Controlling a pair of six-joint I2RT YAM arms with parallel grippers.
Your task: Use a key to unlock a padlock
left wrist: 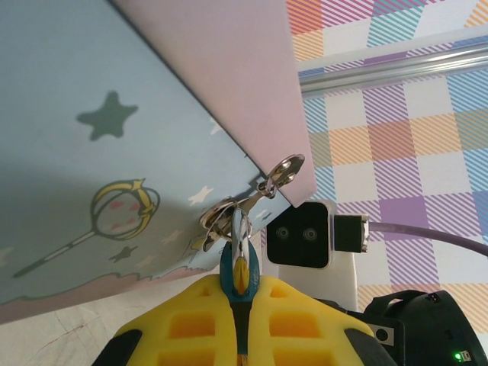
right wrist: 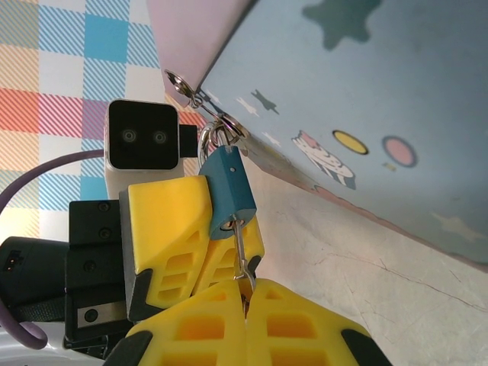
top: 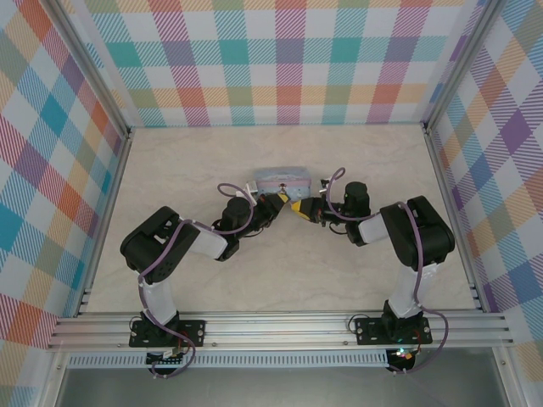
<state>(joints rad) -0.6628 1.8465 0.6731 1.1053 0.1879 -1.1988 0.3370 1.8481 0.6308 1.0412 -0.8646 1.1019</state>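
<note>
Both arms reach in from the near edge of the table [top: 280,280]. The pincers meet mid-table, just in front of the tin [top: 282,179].

Left pincer [left wrist: 242,324]: yellow fingers closed on the padlock [right wrist: 229,183], clamping its flat sides. The keyhole end faces the right arm.

Right pincer [right wrist: 245,324]: closed on the key [right wrist: 242,255], head pinched between the pad tips. The key shaft runs straight to the keyhole in the padlock's end face. The tip is at or in the hole, can't tell how deep.

The padlock is off the table, up at the middle of the tin's front. Its shackle [left wrist: 238,221] is hooked through the tin's silvery latch [left wrist: 282,171]. Can't tell whether the shackle is still locked.

Tin: pale blue face with stars and a cartoon print, pinkish side panel. It stands on the table, touching neither pincer.

Further back, plaid walls [top: 288,59] enclose the table on three sides.
</note>
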